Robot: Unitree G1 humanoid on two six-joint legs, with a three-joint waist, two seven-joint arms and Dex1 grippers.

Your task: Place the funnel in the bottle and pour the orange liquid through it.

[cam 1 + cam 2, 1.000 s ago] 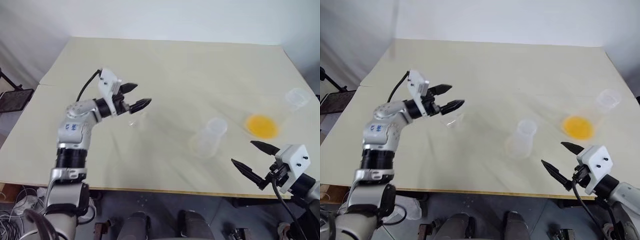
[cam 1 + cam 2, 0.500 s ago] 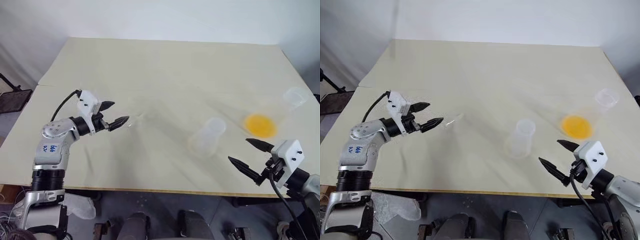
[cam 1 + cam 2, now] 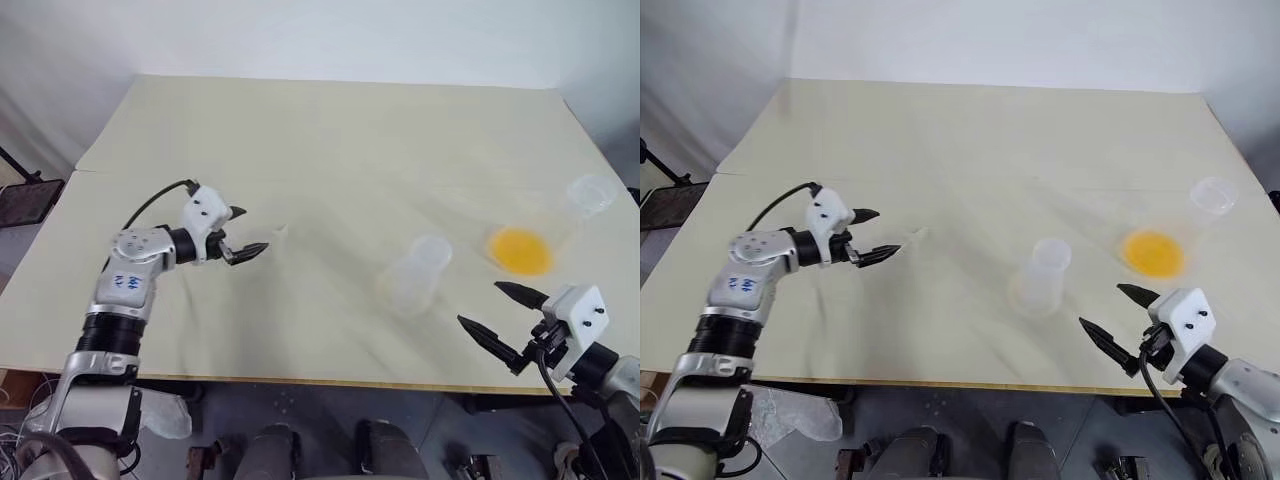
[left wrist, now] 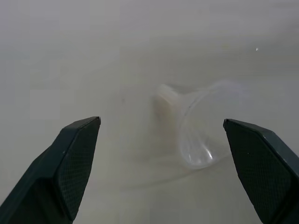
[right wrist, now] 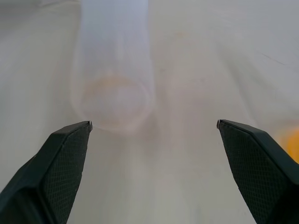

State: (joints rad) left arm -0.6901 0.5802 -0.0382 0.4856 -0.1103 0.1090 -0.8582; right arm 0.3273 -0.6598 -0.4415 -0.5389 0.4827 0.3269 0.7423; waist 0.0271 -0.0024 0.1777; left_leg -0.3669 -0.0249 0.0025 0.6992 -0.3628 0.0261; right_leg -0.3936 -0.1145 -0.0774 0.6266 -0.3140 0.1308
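The left gripper (image 3: 243,233) hangs low over the table (image 3: 330,150) with its two black fingers spread wide apart and nothing between them. The funnel (image 4: 196,128) lies on its side on the table just ahead of those fingertips, close to them but not touching; in the left wrist view its clear cone sits ahead of the gap between the two fingers, nearer one of them.

The right gripper (image 3: 500,315) is held near the table's front edge, its fingers also wide apart and empty. The bottle (image 3: 415,274) stands upright ahead of it and toward the left arm's side, apart from the fingertips; the right wrist view shows its frosted body (image 5: 113,79) beyond the gap between the fingers. The orange liquid (image 3: 522,250) sits in a second clear flask (image 3: 590,195), just beyond the right gripper and well apart from the funnel.
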